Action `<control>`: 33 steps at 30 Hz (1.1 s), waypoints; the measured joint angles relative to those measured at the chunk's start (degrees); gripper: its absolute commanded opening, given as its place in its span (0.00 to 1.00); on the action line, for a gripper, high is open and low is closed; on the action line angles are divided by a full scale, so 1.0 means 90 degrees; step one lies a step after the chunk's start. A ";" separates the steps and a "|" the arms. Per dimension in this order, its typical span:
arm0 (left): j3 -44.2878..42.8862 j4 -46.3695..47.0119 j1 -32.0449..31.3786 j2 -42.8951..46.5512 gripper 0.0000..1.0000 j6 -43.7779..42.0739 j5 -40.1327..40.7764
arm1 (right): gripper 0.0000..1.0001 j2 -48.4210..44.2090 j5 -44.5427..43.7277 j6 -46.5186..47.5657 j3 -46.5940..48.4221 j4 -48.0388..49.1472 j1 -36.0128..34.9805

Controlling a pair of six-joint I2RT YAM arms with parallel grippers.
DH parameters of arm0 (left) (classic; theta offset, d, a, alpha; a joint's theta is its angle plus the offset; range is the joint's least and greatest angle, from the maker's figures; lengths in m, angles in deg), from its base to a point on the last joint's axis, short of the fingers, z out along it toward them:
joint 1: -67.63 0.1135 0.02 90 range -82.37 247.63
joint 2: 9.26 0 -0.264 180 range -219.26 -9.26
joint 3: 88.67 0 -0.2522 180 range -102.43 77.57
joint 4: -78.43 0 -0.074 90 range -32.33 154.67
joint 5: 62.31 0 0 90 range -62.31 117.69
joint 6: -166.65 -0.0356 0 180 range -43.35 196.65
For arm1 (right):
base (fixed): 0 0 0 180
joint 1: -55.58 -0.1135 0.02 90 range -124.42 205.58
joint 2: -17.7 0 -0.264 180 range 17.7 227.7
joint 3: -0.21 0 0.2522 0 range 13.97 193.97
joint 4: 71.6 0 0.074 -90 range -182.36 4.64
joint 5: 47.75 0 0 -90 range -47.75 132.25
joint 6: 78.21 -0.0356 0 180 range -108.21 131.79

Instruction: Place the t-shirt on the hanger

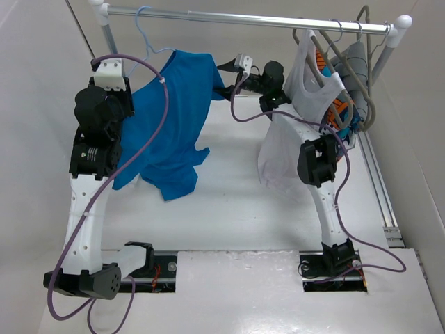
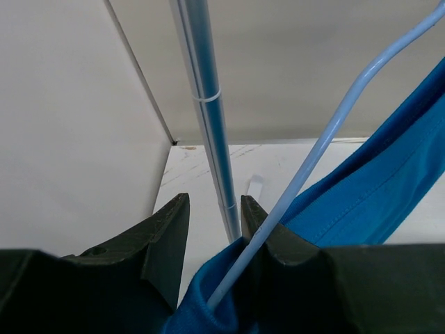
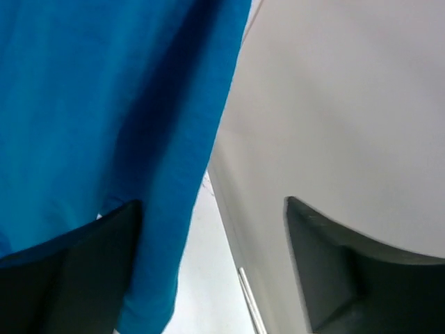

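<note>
Left gripper (image 2: 214, 202) straddled the hanger (image 2: 327, 138) wire and t-shirt (image 2: 389, 181) at 11 o'clock, clamp uncertain; right gripper (image 3: 212, 203) gaped beside the soft, light fabric, probably best pinched at its shoulder edge.

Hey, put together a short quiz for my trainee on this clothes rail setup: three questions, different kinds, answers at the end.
1. True or false: the white tank top hangs at the same end of the rail as the t-shirt.
2. The right gripper has its jaws: A) shut on the hanger; B) wide apart, with t-shirt fabric by one finger; C) out of view.
3. Fill in: the hanger's hook sits over the ___.

Key: 1 false, the white tank top is at the opposite end; 2 B; 3 rail.
</note>
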 measured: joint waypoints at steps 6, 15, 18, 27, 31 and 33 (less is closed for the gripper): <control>0.0000 -0.0019 0.0000 0.0000 0.00 -0.0027 -0.0260 | 0.09 0.0272 -0.0085 -0.0311 0.0304 0.0549 -0.0019; -0.0017 -0.0080 0.0000 0.0070 0.44 -0.0049 -0.1299 | 0.00 0.0260 -0.0338 -0.0690 -0.0253 0.1256 -0.0070; -0.0165 -0.0100 0.0000 0.0061 0.47 0.0002 -0.1700 | 0.00 0.0260 -0.0393 -0.0714 -0.0257 0.1316 -0.0097; -0.0510 -0.0087 0.0000 -0.0073 0.41 0.0194 -0.2339 | 0.00 0.0260 -0.0466 -0.0719 -0.0321 0.1319 -0.0148; -0.0624 -0.0070 0.0000 -0.0260 0.64 0.0299 -0.2526 | 0.00 0.0260 -0.0493 -0.0719 -0.0342 0.1316 -0.0148; -0.0624 -0.0073 0.0000 -0.0304 0.67 0.0299 -0.2628 | 0.00 0.0248 -0.0563 -0.0709 -0.0440 0.1297 -0.0148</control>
